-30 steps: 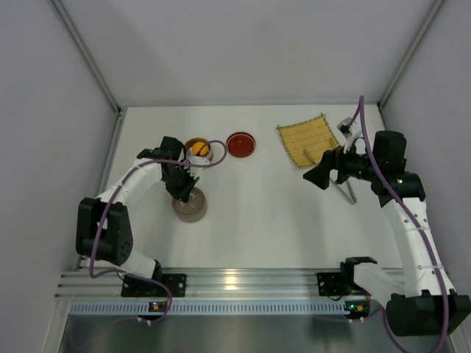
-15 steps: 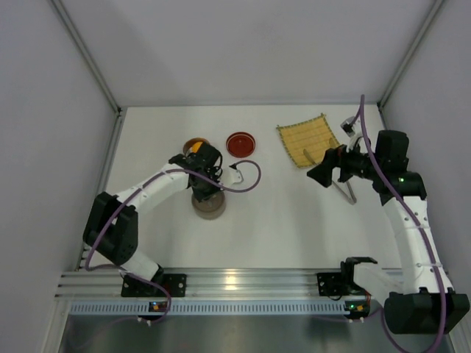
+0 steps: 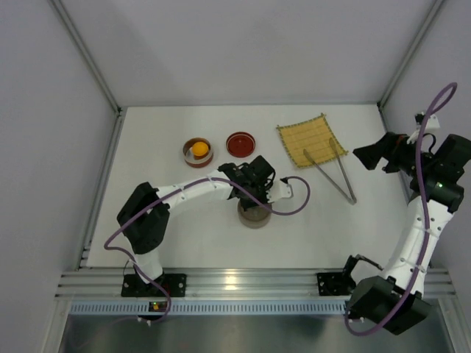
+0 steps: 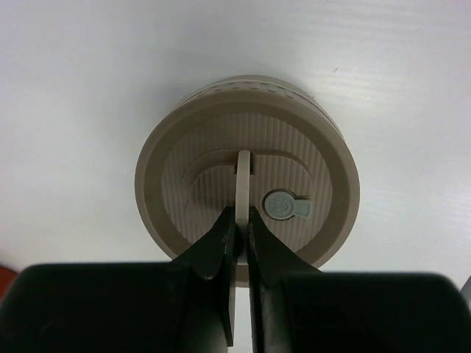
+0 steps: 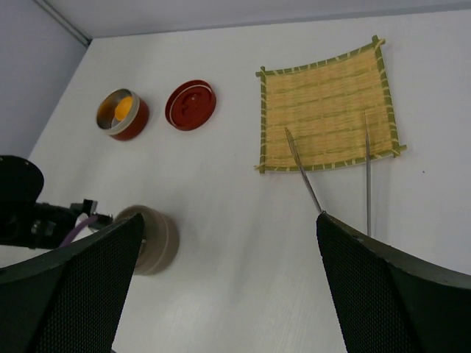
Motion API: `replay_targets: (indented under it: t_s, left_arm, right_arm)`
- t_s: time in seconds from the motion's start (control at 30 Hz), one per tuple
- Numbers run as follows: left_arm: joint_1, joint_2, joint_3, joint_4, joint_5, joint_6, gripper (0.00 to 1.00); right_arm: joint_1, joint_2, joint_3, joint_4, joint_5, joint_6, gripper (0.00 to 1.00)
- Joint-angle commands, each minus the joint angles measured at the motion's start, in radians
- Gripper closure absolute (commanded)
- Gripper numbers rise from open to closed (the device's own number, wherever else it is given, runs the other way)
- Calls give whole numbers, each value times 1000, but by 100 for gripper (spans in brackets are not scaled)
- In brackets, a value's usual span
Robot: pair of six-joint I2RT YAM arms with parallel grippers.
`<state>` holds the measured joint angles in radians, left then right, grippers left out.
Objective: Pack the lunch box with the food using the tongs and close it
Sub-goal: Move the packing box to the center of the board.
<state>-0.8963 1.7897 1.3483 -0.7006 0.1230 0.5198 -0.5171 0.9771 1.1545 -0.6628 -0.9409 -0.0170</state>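
Found left hand (image 4: pixel 241 220) pinched on the upright tab (image 4: pixel 243 173) of a beige tin (image 4: pixel 309 147) near bench (image 3: pixel 294 243) centre. Noted right hand (image 3: pixel 366 156) spread wide, empty, at right edge. Saw tongs (image 5: pixel 367 184) lying free, tips on mat (image 3: pixel 309 138), far right corner; orange ball (image 3: pixel 199 149) in open tin (image 3: pixel 185 156), far edge.

Left arm (image 3: pixel 193 190): slim white links are joined by rounded black joint housings; a bulkier black housing is seen at the shoulder.
Right arm (image 3: pixel 421 229): the same white links and black joints are seen, with a large black housing at its foot.
Cables (image 3: pixel 297 205): a purple cable is run along each arm in loose loops.
Left gripper (image 4: pixel 241 213): two matt black fingers (image 4: pixel 213 254) are tapered to thin tips from a plain black block.
Right gripper (image 5: pixel 228 220): its black fingers (image 5: pixel 66 294) are covered with a fine mesh-like grid texture.
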Motion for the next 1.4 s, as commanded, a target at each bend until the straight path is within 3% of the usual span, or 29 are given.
replay_targets:
  t_s: [0.0,0.17,0.67,0.77,0.8,0.93,1.37]
  left_arm:
    - [-76,125,-31,-10,95,-52,100]
    - [-113,178,60,13,109,-69,100]
    - [-151,252,183,-7,187,-132,100]
    - [-151,247,186,-20,181,-135,91]
    - [-151,244,187,-28,188,-136,79]
    - [-150,214,180,-31,196,-145,61]
    - [-72,77,215,29,187,-230,54]
  right_arm:
    - [-96,32,50,65,-170,69,1]
    - [-161,71,56,54,-236,71,1]
    - [-166,77,56,20,-251,35,1]
    - [-166,77,57,5,-265,26,1]
    - [-166,77,57,-1,-266,-6,1]
    - [-166,77,56,-3,-291,-6,1]
    - [-164,68,48,-46,-331,-61,1]
